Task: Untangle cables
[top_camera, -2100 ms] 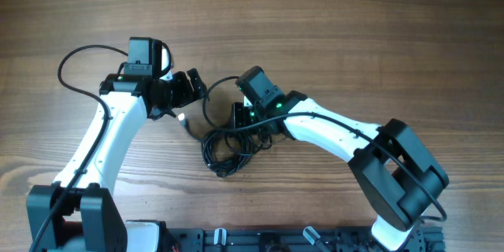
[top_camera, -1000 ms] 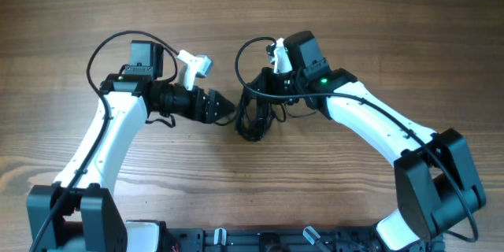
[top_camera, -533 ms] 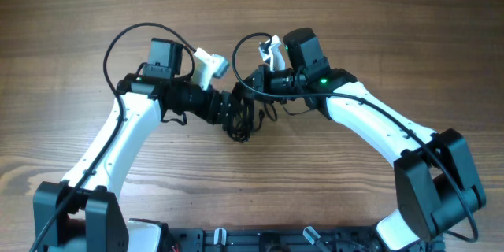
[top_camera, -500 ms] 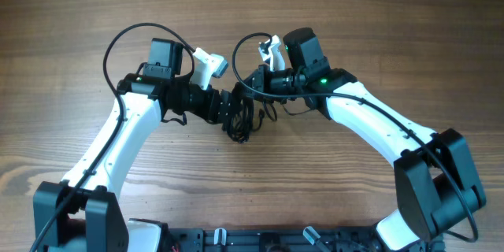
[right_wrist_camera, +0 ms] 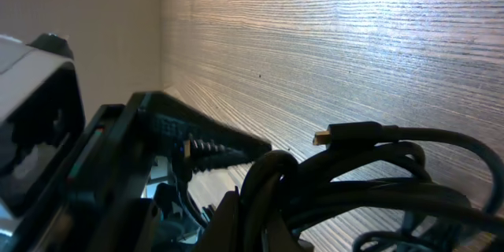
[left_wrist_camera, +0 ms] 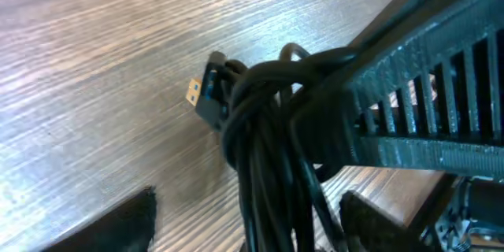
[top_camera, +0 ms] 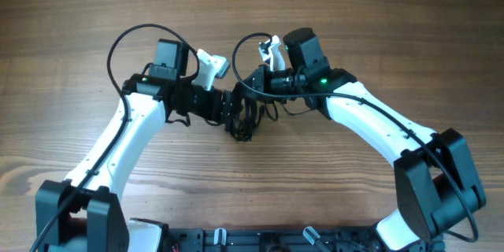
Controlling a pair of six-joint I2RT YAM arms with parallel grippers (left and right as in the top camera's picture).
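The cables (top_camera: 246,120) are a knotted bunch of thin black cords hanging over the table centre. My right gripper (top_camera: 254,88) is shut on the top of the bunch. In the right wrist view the cables (right_wrist_camera: 370,181) loop over its finger (right_wrist_camera: 232,216), and a gold-tipped plug (right_wrist_camera: 324,136) sticks out. My left gripper (top_camera: 235,112) comes in from the left with its jaws open on either side of the bunch. In the left wrist view the cables (left_wrist_camera: 268,165) hang between its fingers (left_wrist_camera: 118,224), clear of both, with a plug (left_wrist_camera: 203,94) pointing left.
A thick black wire (top_camera: 130,41) arcs over the left arm, and another loop (top_camera: 239,47) rises beside the right wrist. White camera housings (top_camera: 211,64) sit on both wrists. The arms' base rail (top_camera: 276,240) runs along the near table (top_camera: 378,16) edge.
My left gripper has moved right until the hanging bunch sits between its jaws, and the jaws have narrowed. The right gripper has lifted the bunch.
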